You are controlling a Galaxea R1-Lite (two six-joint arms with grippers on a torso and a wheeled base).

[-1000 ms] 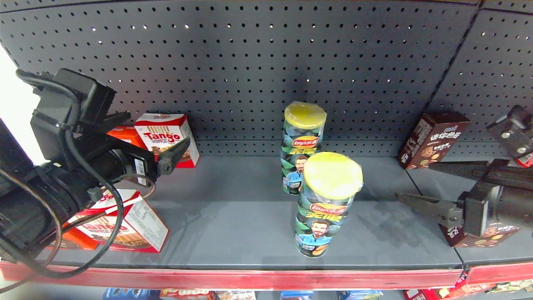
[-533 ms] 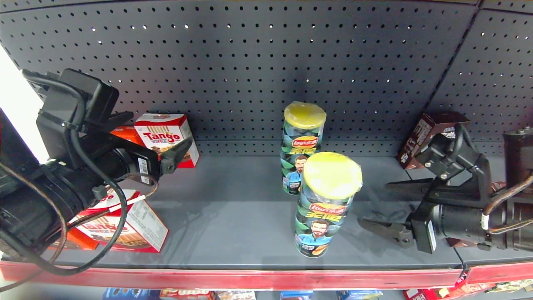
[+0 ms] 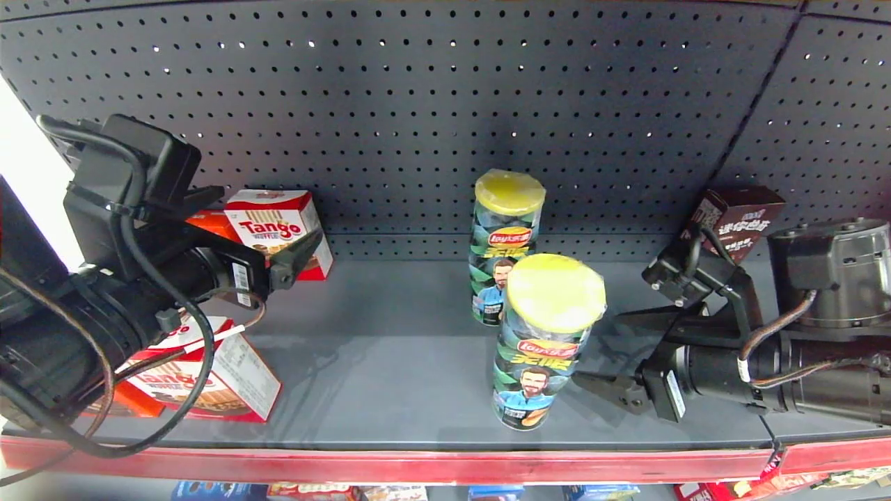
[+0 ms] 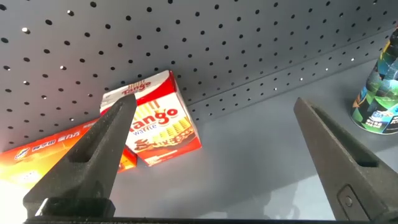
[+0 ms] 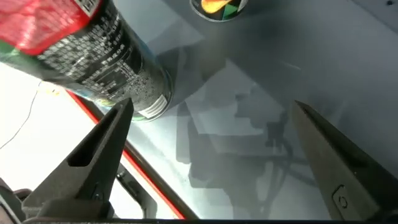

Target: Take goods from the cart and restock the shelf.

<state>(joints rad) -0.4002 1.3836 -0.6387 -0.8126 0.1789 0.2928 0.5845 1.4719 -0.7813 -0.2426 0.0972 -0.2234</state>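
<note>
Two tall chip cans with yellow lids stand on the grey shelf [image 3: 383,362]: a front can [image 3: 548,341] and a back can [image 3: 505,243]. My right gripper [image 3: 597,348] hovers open just right of the front can, holding nothing. In the right wrist view the front can [image 5: 93,56] stands outside one finger [image 5: 93,155], and the gripper [image 5: 212,104] spans bare shelf. My left gripper [image 3: 268,213] is open and empty above the shelf's left part, near a red-and-white wafer box [image 3: 278,229]. The left wrist view has that gripper [image 4: 212,102], the wafer box [image 4: 158,121] and the back can [image 4: 379,93].
A grey pegboard wall [image 3: 418,104] backs the shelf. Another wafer box [image 3: 209,379] lies at front left with orange boxes [image 4: 50,149] behind it. A brown box [image 3: 738,216] leans at back right. A red strip [image 3: 418,466] edges the front. Open shelf lies between the boxes and cans.
My right arm has swung in from the right edge toward the front can, open throughout. The left arm has barely shifted.
</note>
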